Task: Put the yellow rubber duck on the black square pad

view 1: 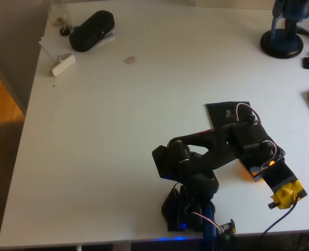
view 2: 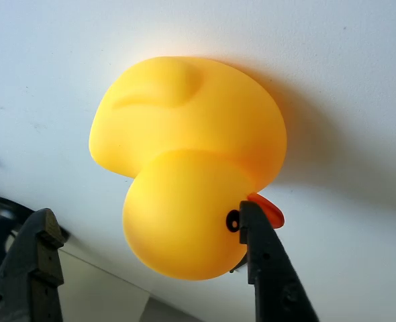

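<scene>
From overhead, my black arm (view 1: 217, 151) folds across the lower right of the white table (view 1: 144, 130); my gripper (view 1: 286, 197) sits near the table's lower right corner, and the yellow at its tip I cannot sort into duck or tape from here; just behind my arm the black square pad (view 1: 225, 111) lies flat, partly covered by my upper links, with a small pale mark on its bare part; far off at the upper left rests a black oblong case (view 1: 91, 30), a small white block (view 1: 63, 64) near it; a dark-blue round stand base (view 1: 282, 43) stands at the upper right

From my wrist, the yellow rubber duck (view 2: 184, 168) rests on the table between my fingers; my gripper (view 2: 151, 268) is spread wide; the right finger (view 2: 268, 261) stands just at the head beside the orange beak, the left finger (view 2: 30, 268) is well clear of it; the duck is not on the pad
</scene>
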`<move>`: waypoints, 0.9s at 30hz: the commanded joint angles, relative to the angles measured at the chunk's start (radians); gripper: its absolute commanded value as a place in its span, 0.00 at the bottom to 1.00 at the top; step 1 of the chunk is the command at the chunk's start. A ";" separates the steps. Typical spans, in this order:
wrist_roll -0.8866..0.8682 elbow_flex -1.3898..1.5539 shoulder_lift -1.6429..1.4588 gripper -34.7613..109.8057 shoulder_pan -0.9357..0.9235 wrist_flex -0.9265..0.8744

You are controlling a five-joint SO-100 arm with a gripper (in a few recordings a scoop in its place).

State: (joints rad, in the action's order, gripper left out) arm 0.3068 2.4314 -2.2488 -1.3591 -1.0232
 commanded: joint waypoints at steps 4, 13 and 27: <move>0.021 0.040 -0.014 0.45 -0.014 0.014; 0.021 0.043 -0.021 0.45 0.067 0.006; 0.021 0.048 -0.026 0.45 0.126 0.006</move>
State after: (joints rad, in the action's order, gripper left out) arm 0.3068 2.4789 -2.2488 -1.2395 -1.0094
